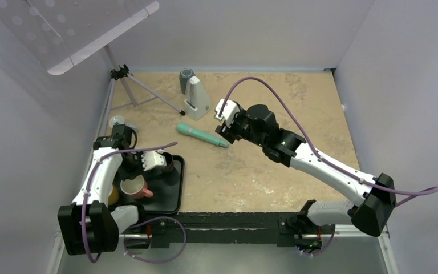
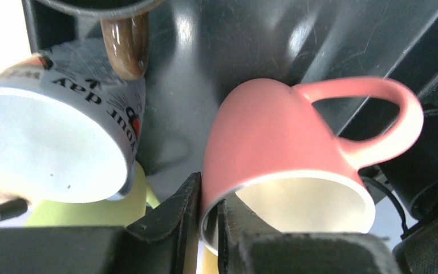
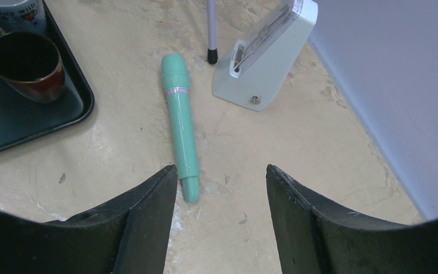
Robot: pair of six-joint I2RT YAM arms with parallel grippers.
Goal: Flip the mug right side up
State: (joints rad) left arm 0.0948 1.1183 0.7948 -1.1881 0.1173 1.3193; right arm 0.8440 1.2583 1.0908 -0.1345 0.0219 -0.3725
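The pink mug (image 1: 133,187) is on the black tray (image 1: 174,194), its cream inside facing up to the top camera and its handle (image 2: 376,114) to the right. My left gripper (image 2: 210,188) is shut on its rim: one finger (image 2: 177,211) lies against the outer wall, the other (image 2: 234,222) reaches inside. In the top view the left gripper (image 1: 141,175) comes down onto the mug from the far side. My right gripper (image 3: 222,171) hangs open over the bare table, empty, at the tip of a teal tube (image 3: 180,123).
A grey-and-white printed mug (image 2: 51,142), a brown mug (image 3: 25,65) and a yellow-green one (image 2: 80,214) crowd the same tray. A white stand (image 1: 195,97) and a tripod (image 1: 128,85) are at the back; the teal tube (image 1: 201,135) lies mid-table.
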